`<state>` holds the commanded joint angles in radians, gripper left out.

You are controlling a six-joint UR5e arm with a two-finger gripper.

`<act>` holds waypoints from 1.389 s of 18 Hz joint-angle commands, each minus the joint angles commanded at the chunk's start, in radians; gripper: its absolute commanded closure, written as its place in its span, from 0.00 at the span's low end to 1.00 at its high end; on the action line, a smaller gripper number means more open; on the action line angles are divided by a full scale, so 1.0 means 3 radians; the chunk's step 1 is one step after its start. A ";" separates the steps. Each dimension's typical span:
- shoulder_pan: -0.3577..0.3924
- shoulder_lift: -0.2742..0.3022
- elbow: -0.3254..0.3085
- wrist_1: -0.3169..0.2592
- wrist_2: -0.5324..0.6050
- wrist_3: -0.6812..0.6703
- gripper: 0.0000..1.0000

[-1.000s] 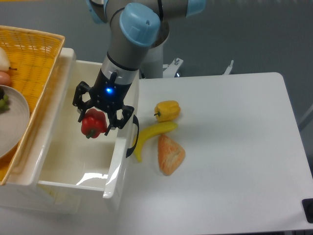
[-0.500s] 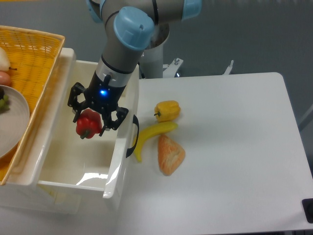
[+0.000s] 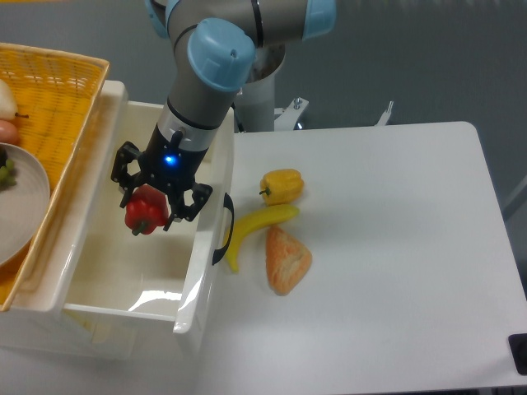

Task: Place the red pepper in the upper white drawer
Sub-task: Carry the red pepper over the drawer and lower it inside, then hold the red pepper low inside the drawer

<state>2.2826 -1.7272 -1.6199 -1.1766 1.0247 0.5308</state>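
The gripper (image 3: 153, 200) hangs over the open upper white drawer (image 3: 123, 271), its black fingers (image 3: 191, 200) closed around the red pepper (image 3: 146, 211). The pepper sits between the fingers, its lower lobes protruding below the fingertips; the stem is visible at its lower end. A blue light shows on the gripper body. The pepper is held in the air above the drawer's interior, toward the rear half and clear of the floor; whether it is above or below the rim level cannot be told from this angle.

Surroundings: the drawer is pulled out toward the viewer, with the dark curved handle (image 3: 222, 230) on its right wall. To the left, the yellow wicker basket (image 3: 62, 99) overhangs the drawer's left edge; it holds a grey plate (image 3: 20, 206) and some fruit, only partly visible. On the white table (image 3: 395, 263) to the right of the drawer lie a yellow bell pepper (image 3: 282, 185), a banana (image 3: 251, 228) touching the drawer side near the handle, and an orange-tan bread piece (image 3: 286, 260) just beside the banana.

Clearances: the right finger stands near the drawer's right wall, the left finger nearer the basket's rim. The drawer floor beneath and forward of the pepper is bare white plastic. The arm's column descends from the upper rear, over the drawer's back right corner.
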 joint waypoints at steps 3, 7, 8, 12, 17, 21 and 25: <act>-0.0020 -0.0005 0.0000 0.0000 0.0000 0.0000 0.43; -0.0031 -0.0026 0.0005 0.0000 0.0000 0.0005 0.43; -0.0051 -0.0031 0.0005 0.0000 0.0000 0.0005 0.43; -0.0067 -0.0046 0.0005 0.0005 0.0000 0.0005 0.42; -0.0087 -0.0051 0.0005 0.0005 0.0000 0.0005 0.42; -0.0092 -0.0072 0.0000 0.0005 0.0000 0.0005 0.41; -0.0112 -0.0077 0.0000 0.0005 0.0000 0.0005 0.41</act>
<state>2.2489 -1.7503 -1.6199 -1.1750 1.0247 0.5323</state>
